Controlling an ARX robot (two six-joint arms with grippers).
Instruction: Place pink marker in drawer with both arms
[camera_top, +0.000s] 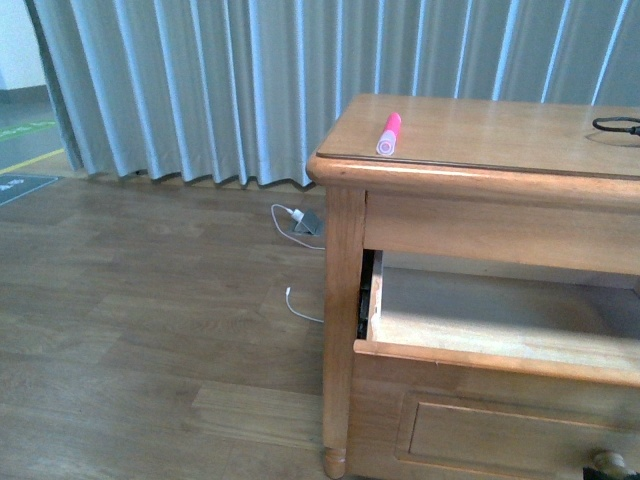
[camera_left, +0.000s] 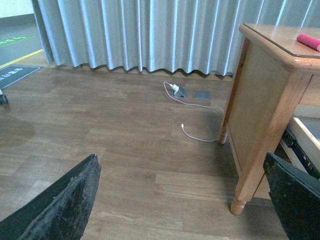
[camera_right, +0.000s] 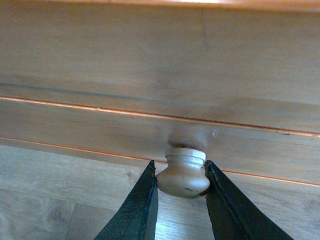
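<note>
You've got the chunky bright-pink marker, paler translucent cap frontward, lying on the glossy honey-wood chest top near its left front corner, the drawer open below it, right jaws pinching the round wooden knob, left jaws wide.

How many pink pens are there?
1. The pink marker lies on top of the wooden chest, near its front left corner. The open drawer shows none, but part of it is out of view.
</note>
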